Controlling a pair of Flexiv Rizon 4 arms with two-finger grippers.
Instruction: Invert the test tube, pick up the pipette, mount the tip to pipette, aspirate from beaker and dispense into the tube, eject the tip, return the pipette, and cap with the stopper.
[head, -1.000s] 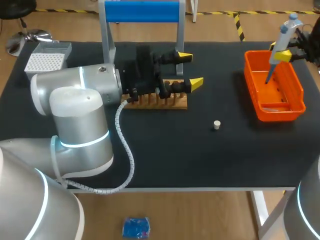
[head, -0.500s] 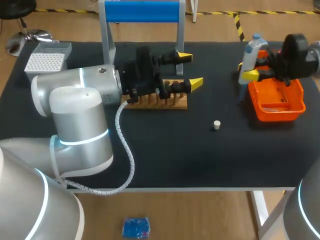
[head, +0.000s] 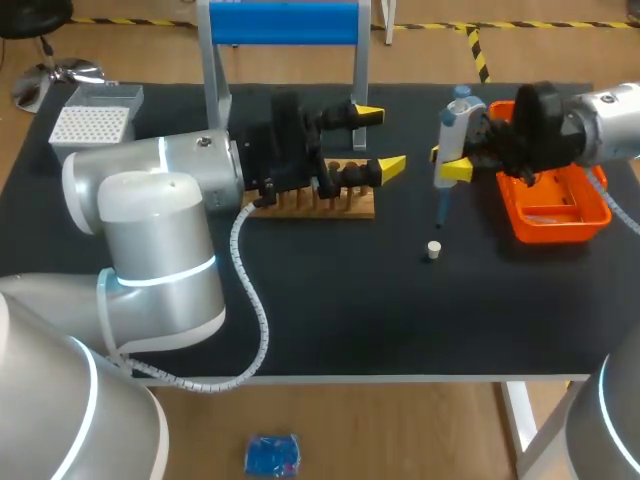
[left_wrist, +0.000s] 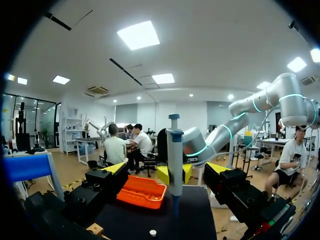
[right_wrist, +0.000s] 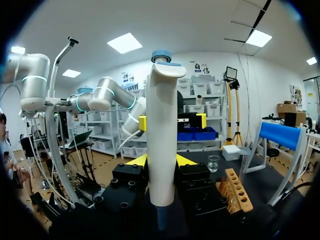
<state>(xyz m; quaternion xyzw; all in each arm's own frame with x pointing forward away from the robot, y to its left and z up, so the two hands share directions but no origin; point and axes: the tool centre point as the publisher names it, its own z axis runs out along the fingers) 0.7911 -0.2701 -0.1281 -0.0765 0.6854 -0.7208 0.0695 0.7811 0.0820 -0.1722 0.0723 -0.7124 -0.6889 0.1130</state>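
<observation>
My right gripper (head: 450, 160) is shut on the blue-and-white pipette (head: 450, 125) and holds it upright above the black table, between the wooden tube rack (head: 315, 203) and the orange bin (head: 555, 205). The pipette's narrow end (head: 440, 215) points down, just behind the small stopper (head: 433, 250). In the right wrist view the pipette (right_wrist: 162, 140) stands between my yellow fingertips (right_wrist: 186, 160), with the rack (right_wrist: 236, 190) and a glass beaker (right_wrist: 213, 162) ahead. My left gripper (head: 378, 140) stands open over the rack's right end, holding nothing. From the left wrist the pipette (left_wrist: 175, 155) shows ahead.
A white tip box (head: 95, 118) sits at the far left corner. A blue-topped stand (head: 285, 22) rises behind the rack. The orange bin (left_wrist: 142, 191) lies at the right side, near the table's edge. My left arm's bulk covers the table's left half.
My right arm has carried the pipette leftward, from above the orange bin out over the table near the stopper. The left arm has stayed put.
</observation>
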